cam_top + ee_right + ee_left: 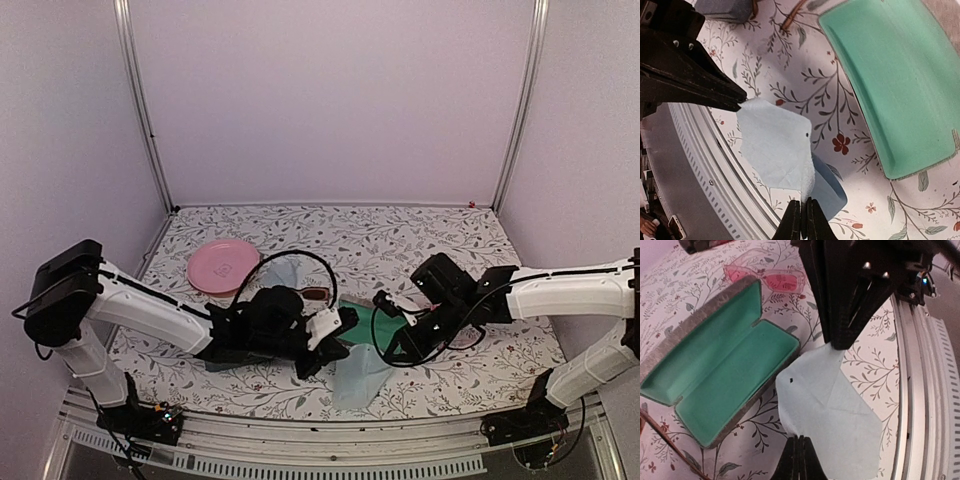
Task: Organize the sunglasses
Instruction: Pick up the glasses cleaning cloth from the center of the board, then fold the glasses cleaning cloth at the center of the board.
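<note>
the pink-framed sunglasses [767, 277] are seen lying on the floral worktop [400, 240], just beyond the raised lid of the open case [725, 370], outside it and close to its far edge. the dark-framed sunglasses [316, 294], with reddish-brown lenses, are seen from above lying on the worktop near the middle, just beyond the left arm's wrist and also outside the case. nothing is seen on the green lining of the case, which lies fully opened with its grey-brown shell against the worktop.

beside the case, on the side nearer the arm bases, a pale blue cloth [830, 410] is held up off the worktop by two opposite corners. the left gripper [800, 452] is closed, with one corner of the cloth pinched between its fingers. the right gripper [801, 215] is likewise closed on the opposite corner, so that the cloth is spread between the two, creased along a diagonal fold. a small dark speck is visible on the cloth.

further out, a pink plate [222, 266] is seen at the left of the worktop, well apart from the case. a blue-grey case [722, 7] is cut off by the upper edge of the right wrist view, so whether it is open cannot be told
</note>
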{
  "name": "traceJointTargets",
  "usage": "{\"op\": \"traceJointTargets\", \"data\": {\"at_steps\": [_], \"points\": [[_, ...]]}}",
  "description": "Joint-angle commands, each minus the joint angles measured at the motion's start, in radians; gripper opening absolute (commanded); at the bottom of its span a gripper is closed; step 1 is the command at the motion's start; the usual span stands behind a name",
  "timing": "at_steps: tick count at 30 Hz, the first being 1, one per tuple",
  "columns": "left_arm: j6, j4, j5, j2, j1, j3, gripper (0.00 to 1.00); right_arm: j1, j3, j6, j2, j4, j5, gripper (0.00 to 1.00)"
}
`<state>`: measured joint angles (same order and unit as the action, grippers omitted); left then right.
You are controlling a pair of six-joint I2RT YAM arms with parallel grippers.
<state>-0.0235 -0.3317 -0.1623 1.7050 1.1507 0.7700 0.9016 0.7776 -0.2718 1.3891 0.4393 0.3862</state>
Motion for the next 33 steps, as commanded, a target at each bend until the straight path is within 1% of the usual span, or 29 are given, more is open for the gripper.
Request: {"op": "traceJointTargets", "data": {"at_steps": [1,6,9,13,18,22,27,30,33], "points": [[0.01,0.016,0.052,-0.086,-0.006,-0.007,0.0,-0.007,0.07,0.048,-0.023,-0.036,0.044,0.09],[0.013,0.067,0.086,-0.175,0.002,-0.027,0.0,-0.006,0.109,0.064,-0.037,-0.022,0.052,0.09],[0.016,0.109,0.121,-0.225,0.024,-0.04,0.0,0.001,0.117,0.065,-0.051,-0.016,0.059,0.08],[0.033,0.177,0.173,-0.29,0.07,-0.05,0.0,0.045,0.124,0.061,-0.074,-0.012,0.047,0.08],[0.079,0.247,0.264,-0.373,0.156,-0.072,0.0,0.126,0.134,0.026,-0.105,-0.007,0.013,0.08],[0.138,0.299,0.358,-0.426,0.265,-0.09,0.0,0.217,0.13,-0.018,-0.138,-0.009,-0.033,0.08],[0.219,0.332,0.47,-0.454,0.383,-0.113,0.0,0.32,0.122,-0.086,-0.163,-0.011,-0.095,0.07],[0.264,0.333,0.509,-0.454,0.411,-0.131,0.0,0.338,0.091,-0.133,-0.165,-0.017,-0.124,0.07],[0.283,0.328,0.544,-0.448,0.414,-0.152,0.0,0.338,0.055,-0.168,-0.166,-0.027,-0.168,0.06]]}}
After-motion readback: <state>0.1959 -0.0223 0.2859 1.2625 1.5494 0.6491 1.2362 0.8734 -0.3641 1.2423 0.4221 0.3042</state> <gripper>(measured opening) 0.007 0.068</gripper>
